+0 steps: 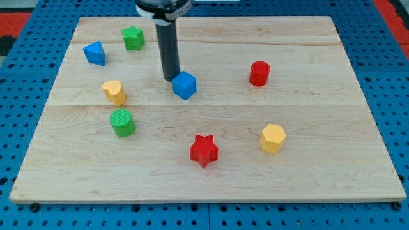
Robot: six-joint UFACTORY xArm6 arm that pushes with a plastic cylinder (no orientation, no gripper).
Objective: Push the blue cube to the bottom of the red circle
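Where the dark rod comes down from the view's top, my tip point(170, 78) rests on the pale wooden tabletop point(211, 179), just at the upper left edge of the blue cube point(184, 85); whether the two touch I cannot tell. The end effector is only this straight rod, so it has nothing to open or close and holds nothing.

The blue cube sits near the board's middle, well to the view's left of the red cylinder-shaped circle block point(259, 73) and slightly lower than it. A red star block point(204, 151) lies below the cube toward the view's bottom, with a yellow hexagonal block point(273, 138) to its right.

On the view's left side stand a green cylinder point(122, 122), a yellow block of rounded, heart-like shape point(114, 92) above it, a blue wedge-like block point(94, 53) higher still, and a green star-shaped block point(133, 38) near the top edge.
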